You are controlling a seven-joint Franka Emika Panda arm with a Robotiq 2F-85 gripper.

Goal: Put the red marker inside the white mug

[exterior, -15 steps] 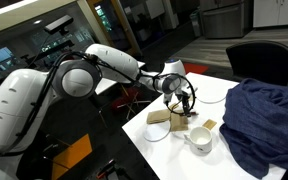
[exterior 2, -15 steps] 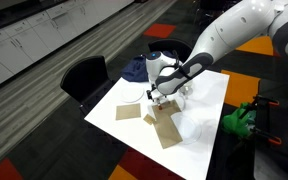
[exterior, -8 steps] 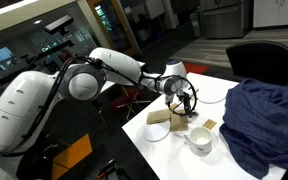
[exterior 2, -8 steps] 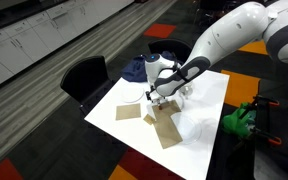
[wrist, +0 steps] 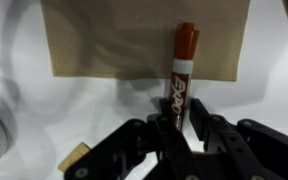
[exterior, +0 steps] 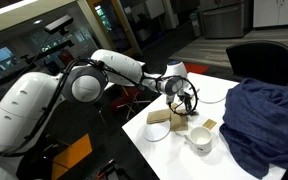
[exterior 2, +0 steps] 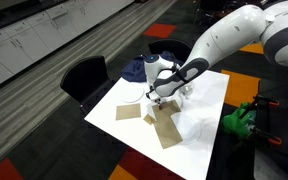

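In the wrist view the red marker [wrist: 182,65] lies on the white table with its cap end over a tan square piece [wrist: 104,40]. My gripper [wrist: 176,125] is down over the marker's near end, and both black fingers are still closing around its barrel. In both exterior views the gripper [exterior: 187,108] [exterior 2: 154,97] points down at the table among the tan pieces, and the marker is too small to make out there. The white mug [exterior: 199,140] stands upright on the table, a short way from the gripper towards the table's near edge.
A dark blue cloth [exterior: 264,115] is heaped on the table beside the mug. Tan square pieces [exterior 2: 129,111] [exterior 2: 166,130] lie flat round the gripper, one on a white plate [exterior: 156,131]. A black chair [exterior 2: 84,75] stands at the table's edge.
The fingers have closed in on the marker's barrel. The arm and the gripper have stayed in nearly the same place over the table.
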